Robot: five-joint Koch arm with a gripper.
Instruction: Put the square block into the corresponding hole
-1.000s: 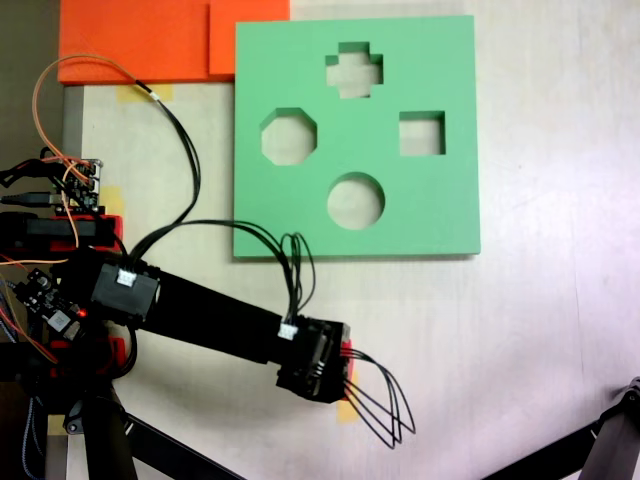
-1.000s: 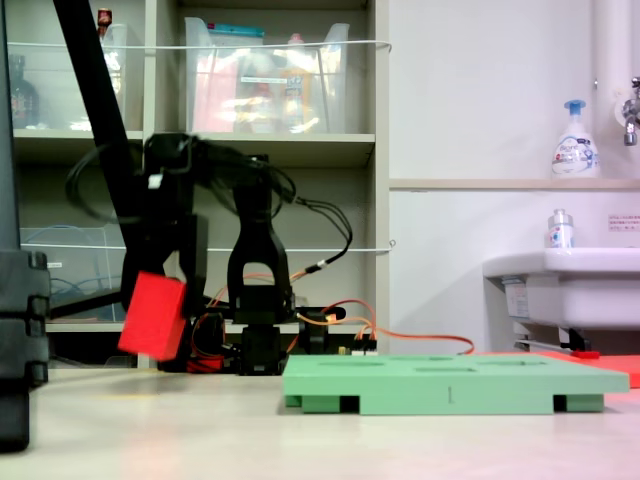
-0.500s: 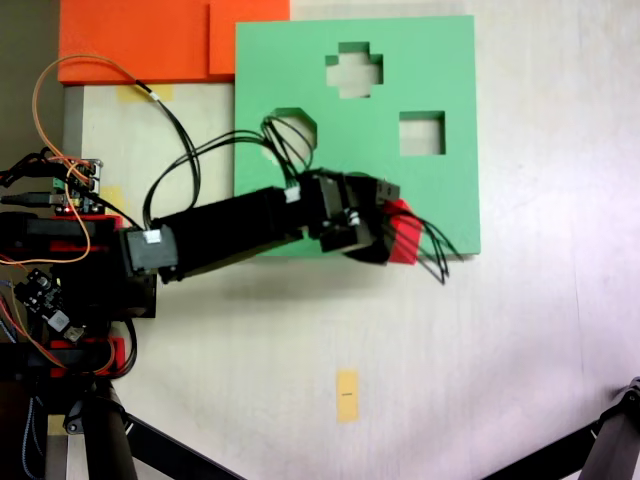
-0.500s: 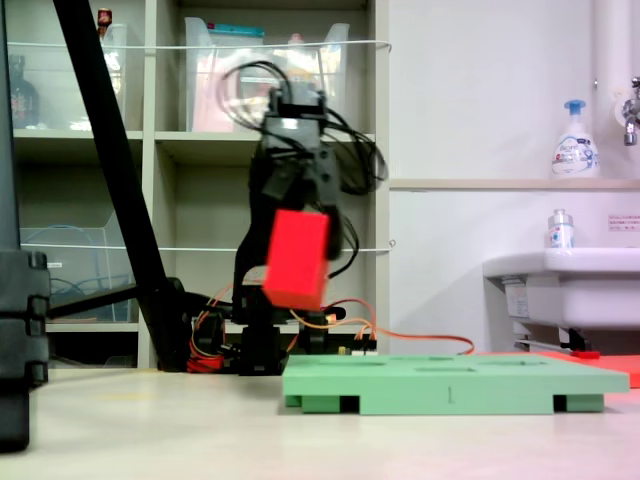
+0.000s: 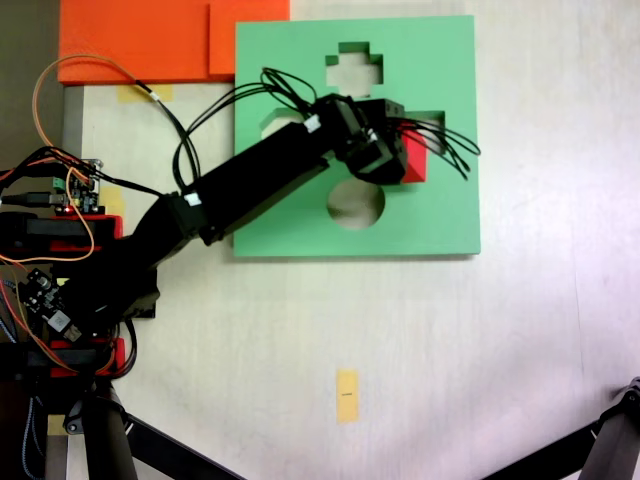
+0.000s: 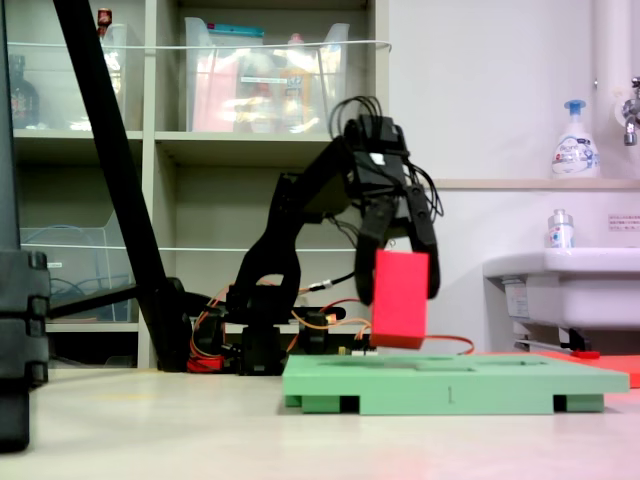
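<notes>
The square block point(image 5: 415, 160) point(image 6: 400, 298) is a red foam cube held in my gripper point(image 5: 408, 158) point(image 6: 402, 285), which is shut on it. From above, the cube sits at the left edge of the square hole point(image 5: 432, 122) in the green board point(image 5: 440, 215), covering only its lower-left part. Seen from the side, the cube hangs just above the board point(image 6: 450, 382), its bottom a short gap off the surface. My arm reaches diagonally across the board and hides part of the octagonal cutout point(image 5: 272, 122).
The board also has a cross-shaped cutout point(image 5: 352, 58) and a round cutout point(image 5: 357, 203). Orange foam sheets point(image 5: 150, 40) lie at the upper left. A yellow tape strip point(image 5: 346, 395) is on the table below. A tripod leg point(image 6: 110, 160) stands at the left.
My arm has swung from the table near the yellow strip up over the green board, carrying the red cube. The cube now hangs over the square cutout.
</notes>
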